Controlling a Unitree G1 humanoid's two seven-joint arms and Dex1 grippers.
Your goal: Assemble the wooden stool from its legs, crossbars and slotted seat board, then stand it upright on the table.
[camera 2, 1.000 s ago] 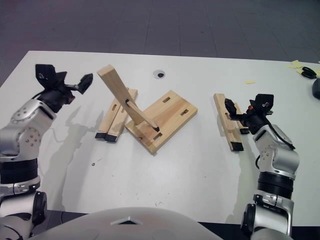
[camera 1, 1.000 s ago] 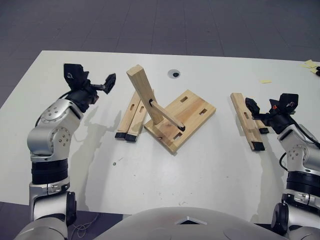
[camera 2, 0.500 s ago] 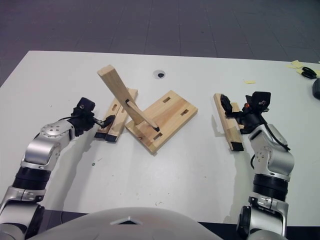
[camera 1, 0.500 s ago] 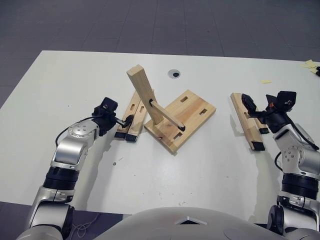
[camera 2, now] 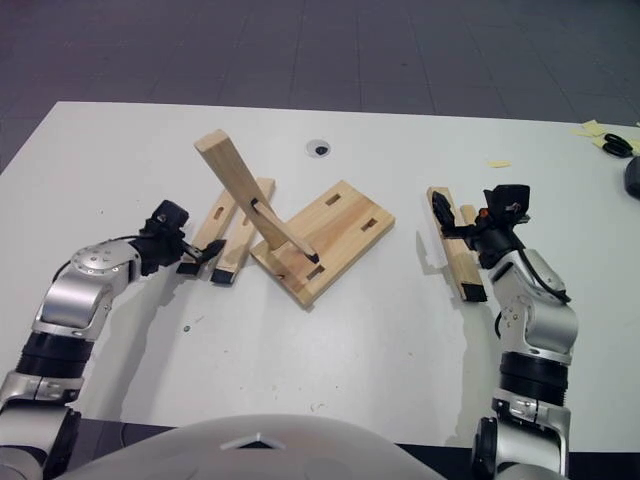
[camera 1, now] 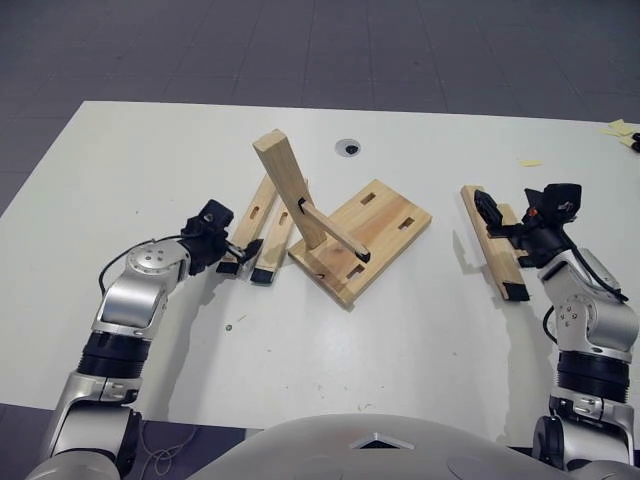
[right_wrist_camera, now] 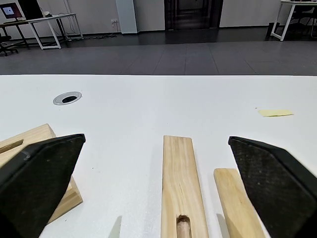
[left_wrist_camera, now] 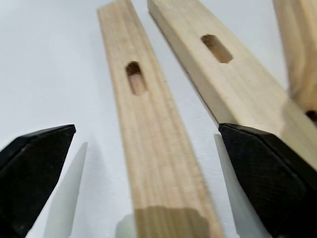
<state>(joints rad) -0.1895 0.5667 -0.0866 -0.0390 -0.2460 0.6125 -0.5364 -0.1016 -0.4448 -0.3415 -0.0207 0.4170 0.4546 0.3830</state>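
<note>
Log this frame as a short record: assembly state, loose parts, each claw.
Assembly: one leg stands tilted on the seat board, a crossbar running from its slot down to the board; stool not built.
Loose, left: two legs lying side by side beside the board.
Loose, right: slotted leg with a shorter piece alongside.
Left claw: open, straddling the outer leg at its end.
Right claw: open, over the slotted leg.

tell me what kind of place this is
Probably an office or lab workspace: a large white table with a cable grommet set into it, a grey tiled floor, and desks in the open room behind.
</note>
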